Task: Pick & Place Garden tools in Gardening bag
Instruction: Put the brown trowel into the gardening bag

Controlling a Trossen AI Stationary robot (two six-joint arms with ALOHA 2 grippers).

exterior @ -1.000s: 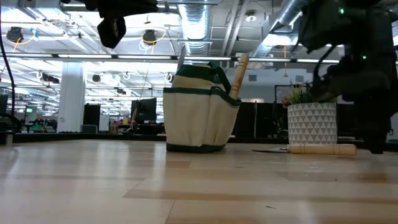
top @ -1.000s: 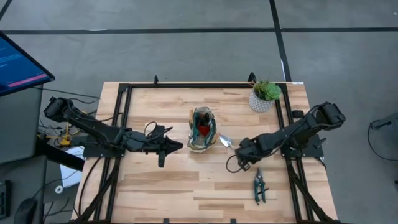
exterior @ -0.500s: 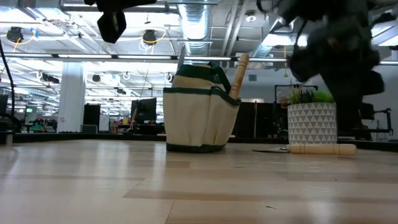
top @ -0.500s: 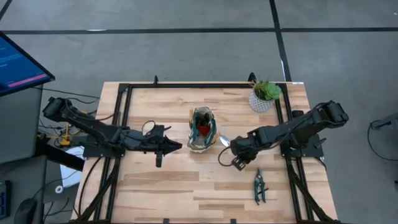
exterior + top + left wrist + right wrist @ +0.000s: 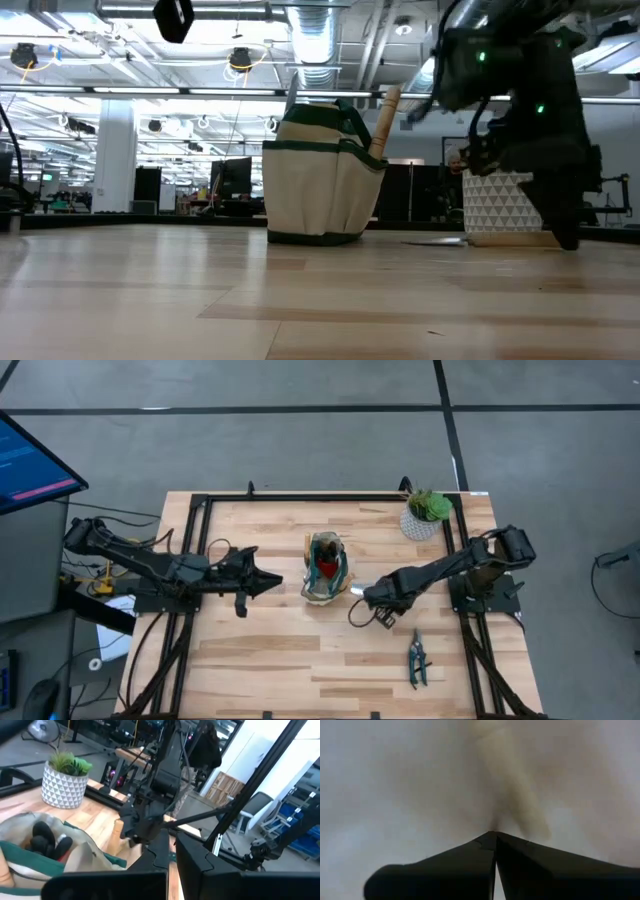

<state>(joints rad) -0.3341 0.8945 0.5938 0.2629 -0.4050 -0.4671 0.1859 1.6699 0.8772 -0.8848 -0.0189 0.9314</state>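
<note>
The beige gardening bag (image 5: 325, 570) with green trim stands upright mid-table, with a red-and-black glove (image 5: 47, 837) inside it. A wooden handle (image 5: 385, 120) sticks up out of the bag. A trowel lies flat just right of the bag, its silver blade (image 5: 357, 589) toward the bag. My right gripper (image 5: 368, 596) is shut and low over the trowel's wooden handle (image 5: 515, 795). The green-handled shears (image 5: 416, 657) lie on the table at the near right. My left gripper (image 5: 276, 581) is shut and empty, left of the bag and raised above the table. My right gripper's shut fingertips (image 5: 487, 840) are at one end of the trowel's wooden handle, which runs away from them along the table. The picture is blurred there, and I cannot tell whether they touch it.
A green plant in a white patterned pot (image 5: 425, 518) stands at the far right corner. A black frame rail (image 5: 330, 497) runs around the tabletop. Bare wood lies along the near side (image 5: 300, 670).
My right gripper has moved only a little and is low, over the lying trowel's handle. My left gripper has drawn back toward the table's left edge and risen a little. The bag and shears have kept still, but the trowel has shifted a little.
</note>
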